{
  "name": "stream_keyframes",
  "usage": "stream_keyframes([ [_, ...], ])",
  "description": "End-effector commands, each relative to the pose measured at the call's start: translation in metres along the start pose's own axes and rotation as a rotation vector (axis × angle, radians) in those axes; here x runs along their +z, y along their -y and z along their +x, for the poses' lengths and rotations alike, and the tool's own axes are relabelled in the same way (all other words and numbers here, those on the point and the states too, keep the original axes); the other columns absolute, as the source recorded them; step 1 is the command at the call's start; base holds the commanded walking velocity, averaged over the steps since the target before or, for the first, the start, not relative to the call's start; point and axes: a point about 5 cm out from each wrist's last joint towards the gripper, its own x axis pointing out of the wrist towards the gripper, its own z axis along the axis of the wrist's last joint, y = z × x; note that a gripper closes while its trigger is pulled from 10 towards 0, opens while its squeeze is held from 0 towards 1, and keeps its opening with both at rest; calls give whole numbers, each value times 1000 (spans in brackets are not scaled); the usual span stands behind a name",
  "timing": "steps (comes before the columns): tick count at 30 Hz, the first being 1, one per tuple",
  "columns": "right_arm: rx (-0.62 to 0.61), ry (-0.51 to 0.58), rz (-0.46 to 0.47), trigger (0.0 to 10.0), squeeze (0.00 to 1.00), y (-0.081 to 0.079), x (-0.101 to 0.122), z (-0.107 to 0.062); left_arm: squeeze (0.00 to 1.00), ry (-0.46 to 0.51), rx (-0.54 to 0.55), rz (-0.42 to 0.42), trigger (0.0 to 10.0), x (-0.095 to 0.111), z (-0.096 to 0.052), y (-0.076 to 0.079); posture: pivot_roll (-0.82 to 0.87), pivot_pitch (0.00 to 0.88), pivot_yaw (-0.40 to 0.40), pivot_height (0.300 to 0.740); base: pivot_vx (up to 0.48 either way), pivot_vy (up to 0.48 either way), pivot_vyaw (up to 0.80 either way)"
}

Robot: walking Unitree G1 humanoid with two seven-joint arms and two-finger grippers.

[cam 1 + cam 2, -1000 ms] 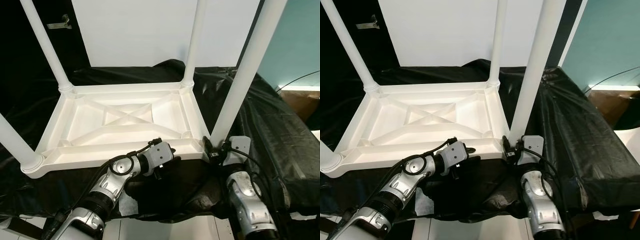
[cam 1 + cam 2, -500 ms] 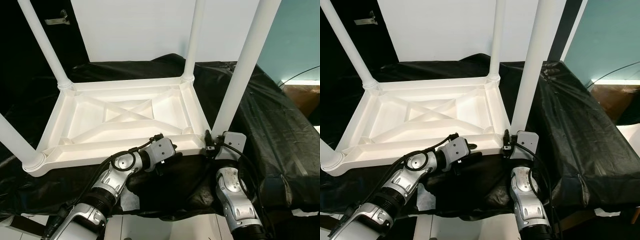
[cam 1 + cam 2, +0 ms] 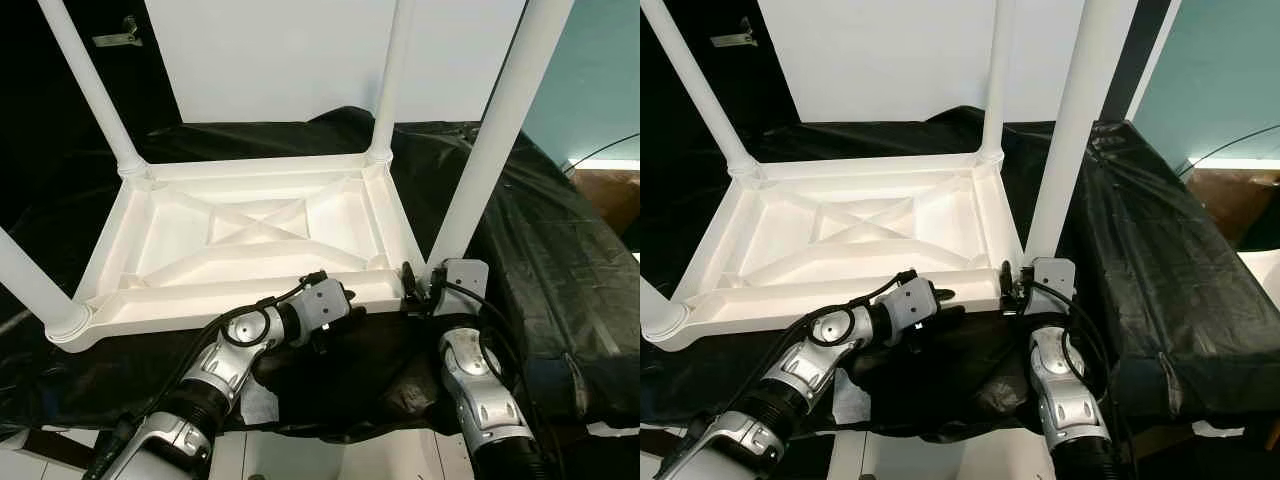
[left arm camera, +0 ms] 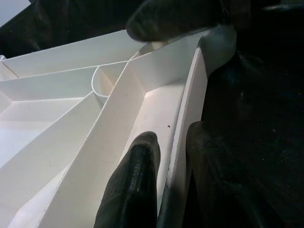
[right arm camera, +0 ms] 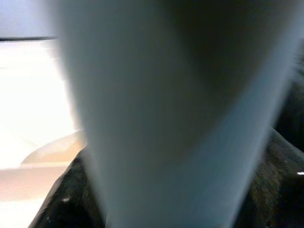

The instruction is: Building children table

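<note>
You've got the white plastic children's table [image 3: 250,240] flipped upside down on a surface draped w/ crinkled black plastic sheeting [image 3: 560,250], ribbed underside up, an X-shaped brace in the middle. Four round white legs stick up from its corners. Your left gripper [image 4: 166,190] is at the table's near edge, towards the near-right corner: the left wrist view shows one black finger [image 4: 135,185] inside the tray-like underside and the other outside, w/ the thin white rim wall [image 4: 187,118] between them, so it's narrowed onto that rim, finger pads right against the plastic. Just ahead of that gripper, along the rim, sits the rounded corner socket; a dark blurry shape hangs above it, can't tell what. Your right gripper [image 3: 418,295] is just beside the left one, at the base of the near-right white table leg [image 3: 490,140], wrist block pressed up close to the corner. The right wrist view is mostly that leg [image 5: 161,118], blurred and v. close, w/ the white tabletop off to one side and black sheeting behind. Fingers there are hidden by the leg and wrist, so can't tell if they're spread or clamped. Beyond the table, farther from both grippers, stands a flat white panel [image 3: 300,55] against a dark backdrop; teal wall [image 3: 600,70] out past your right arm.
</note>
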Motion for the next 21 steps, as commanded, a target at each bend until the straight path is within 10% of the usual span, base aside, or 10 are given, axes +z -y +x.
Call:
stream_keyframes([
  [1,207,-8,-1,9294,0,0,0,1,0,-151,-150,-68,10000,-33,3,34,-13,31,-33,740,0,0,0],
  [4,318,-20,-1,7451,0,1,0,1,0,-153,-152,-66,10000,-33,3,34,-16,30,-31,740,0,0,0],
  [6,474,-28,-32,10000,0,5,3,-1,0,-156,-153,-61,10000,-33,3,32,-18,28,-30,740,0,0,0],
  [21,782,-92,-160,10000,0,42,15,17,0,-170,-137,-51,10000,-36,-1,26,3,9,-34,740,0,0,0],
])
